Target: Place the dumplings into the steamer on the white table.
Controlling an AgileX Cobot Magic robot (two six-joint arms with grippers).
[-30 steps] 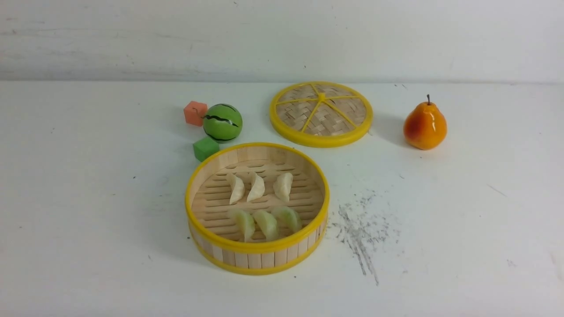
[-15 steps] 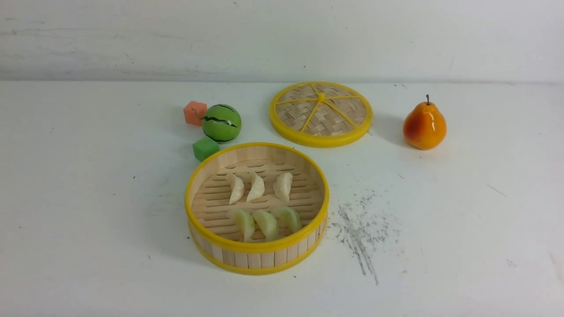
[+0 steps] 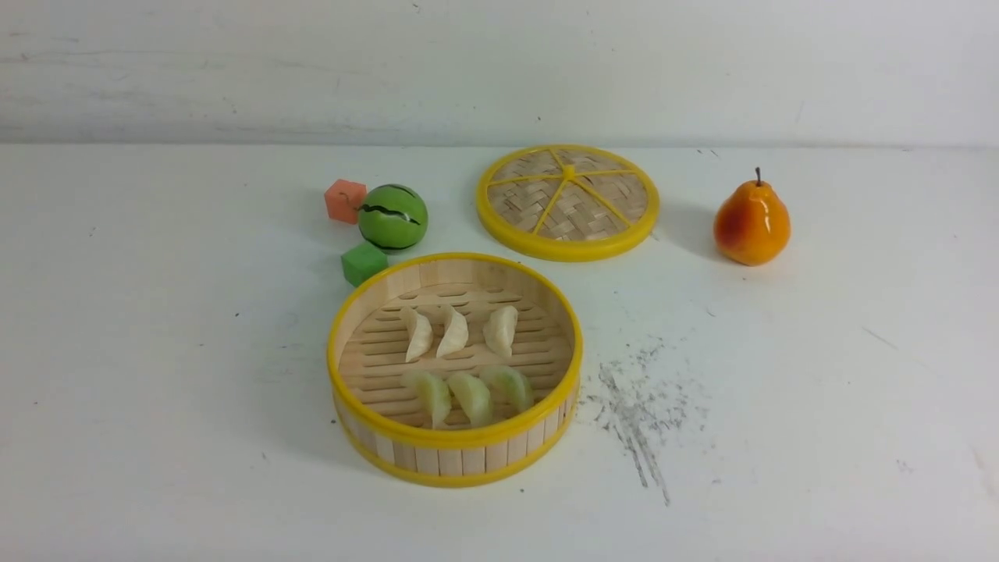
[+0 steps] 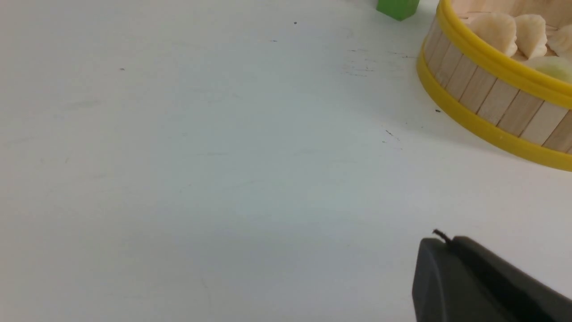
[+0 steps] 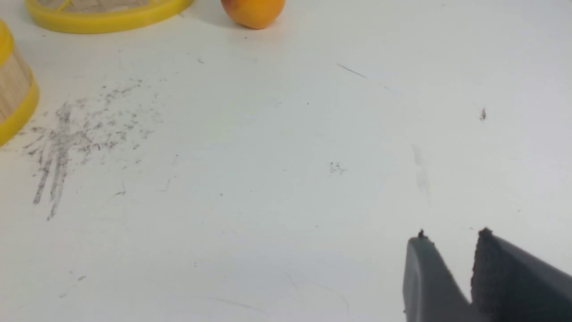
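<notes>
The six dumplings lie inside the steamer (image 3: 455, 437) on its slatted floor. Three cream-white dumplings (image 3: 453, 331) form the far row; three pale green dumplings (image 3: 471, 395) form the near row, close to the front wall. No dumpling rests outside the basket. The steamer stands upright on the white surface (image 3: 156, 351), near the middle of the front view.

Just beyond the steamer's far left rim sits a green cube (image 3: 363, 262), close to the rim; whether it touches cannot be told. Behind the cube stands a small toy watermelon (image 3: 392, 216), with an orange cube (image 3: 345, 200) beside it on the left. The woven lid (image 3: 568, 200) lies flat behind and to the right of the steamer, apart from it. A toy pear (image 3: 751, 221) stands upright, well to the right of the lid. A patch of dark grey scratch marks (image 3: 640, 406) lies just right of the steamer.

Neither arm appears in the front view. The left tool (image 4: 440, 243) hangs above bare surface, left of the steamer, its fingers pressed together. The right tool (image 5: 451, 237) hangs above bare surface, right of the scratch marks, its fingertips slightly spread with nothing between them.
</notes>
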